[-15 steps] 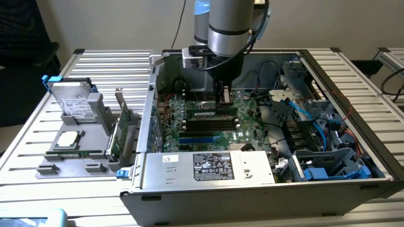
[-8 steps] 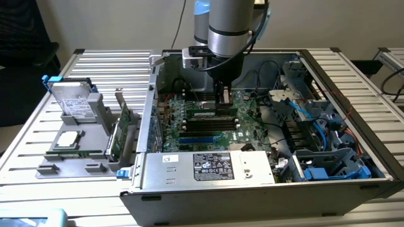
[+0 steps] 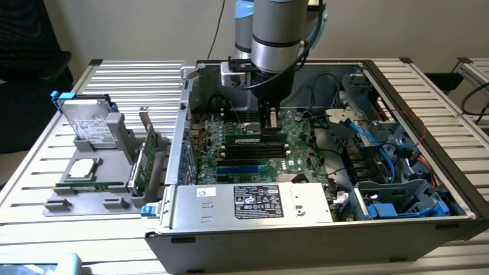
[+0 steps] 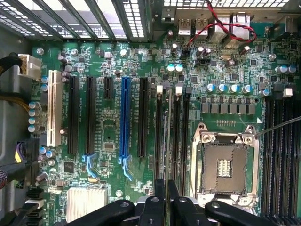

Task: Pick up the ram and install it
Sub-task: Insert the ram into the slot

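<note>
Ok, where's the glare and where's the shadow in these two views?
Exterior view: the slatted table glares pale, the motherboard lies in shade. Wrist view: light washes out the vent grille, and the gripper is a dark silhouette.

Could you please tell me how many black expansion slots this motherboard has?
4: two long black plastic slots and a short one between the white plastic slot and the blue plastic slot, plus another just past the blue. None looks hidden.
</note>
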Motion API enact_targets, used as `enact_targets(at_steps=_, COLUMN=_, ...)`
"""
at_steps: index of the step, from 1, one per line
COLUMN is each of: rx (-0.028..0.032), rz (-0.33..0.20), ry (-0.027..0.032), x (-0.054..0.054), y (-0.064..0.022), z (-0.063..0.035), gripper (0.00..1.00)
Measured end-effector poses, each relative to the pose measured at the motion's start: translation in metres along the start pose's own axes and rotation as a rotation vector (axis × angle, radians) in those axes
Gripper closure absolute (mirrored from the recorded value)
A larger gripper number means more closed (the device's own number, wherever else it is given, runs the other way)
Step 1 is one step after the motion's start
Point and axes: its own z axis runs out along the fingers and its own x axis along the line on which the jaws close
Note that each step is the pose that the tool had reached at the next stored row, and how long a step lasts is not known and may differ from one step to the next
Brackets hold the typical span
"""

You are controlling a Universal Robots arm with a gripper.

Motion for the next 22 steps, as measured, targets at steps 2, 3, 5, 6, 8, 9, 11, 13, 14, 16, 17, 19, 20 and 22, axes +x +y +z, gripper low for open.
enact_targets(at_steps=2, rx=0.0, rz=0.0, ry=0.004, x=0.0, y=0.0, z=0.0016, gripper=0.86)
enact_targets(at_steps=3, rx=-0.0002, rz=0.0, ry=0.0061, x=0.0, y=0.0, z=0.0019, gripper=0.86)
enact_targets(at_steps=5, rx=-0.0001, rz=0.0, ry=0.0072, x=-0.001, y=-0.0001, z=0.0023, gripper=0.86)
enact_targets(at_steps=6, rx=-0.0001, rz=0.0, ry=0.0081, x=-0.001, y=0.0, z=0.0027, gripper=0.86)
enact_targets(at_steps=8, rx=-0.0001, rz=0.0, ry=0.0111, x=-0.001, y=-0.0001, z=0.0036, gripper=0.86)
enact_targets(at_steps=9, rx=-0.0001, rz=0.0, ry=0.0121, x=-0.001, y=-0.0001, z=0.0042, gripper=0.86)
enact_targets(at_steps=11, rx=-0.0001, rz=0.0, ry=0.0147, x=-0.001, y=-0.0002, z=0.0059, gripper=0.86)
enact_targets(at_steps=13, rx=-0.0002, rz=0.0, ry=0.0181, x=-0.001, y=-0.0003, z=0.0079, gripper=0.86)
enact_targets(at_steps=14, rx=-0.0003, rz=0.0, ry=0.0189, x=-0.001, y=-0.0003, z=0.0087, gripper=0.86)
enact_targets(at_steps=16, rx=-0.0002, rz=0.0, ry=0.0197, x=-0.001, y=-0.0003, z=0.0103, gripper=0.86)
enact_targets(at_steps=17, rx=-0.0002, rz=0.0, ry=0.0202, x=-0.001, y=-0.0003, z=0.0111, gripper=0.86)
enact_targets(at_steps=19, rx=-0.0003, rz=0.0, ry=0.021, x=-0.001, y=-0.0003, z=0.0122, gripper=0.86)
enact_targets(at_steps=20, rx=-0.0002, rz=0.0, ry=0.0213, x=-0.001, y=-0.0003, z=0.0127, gripper=0.86)
enact_targets(at_steps=22, rx=-0.0003, rz=0.0, ry=0.0223, x=-0.001, y=-0.0003, z=0.0135, gripper=0.86)
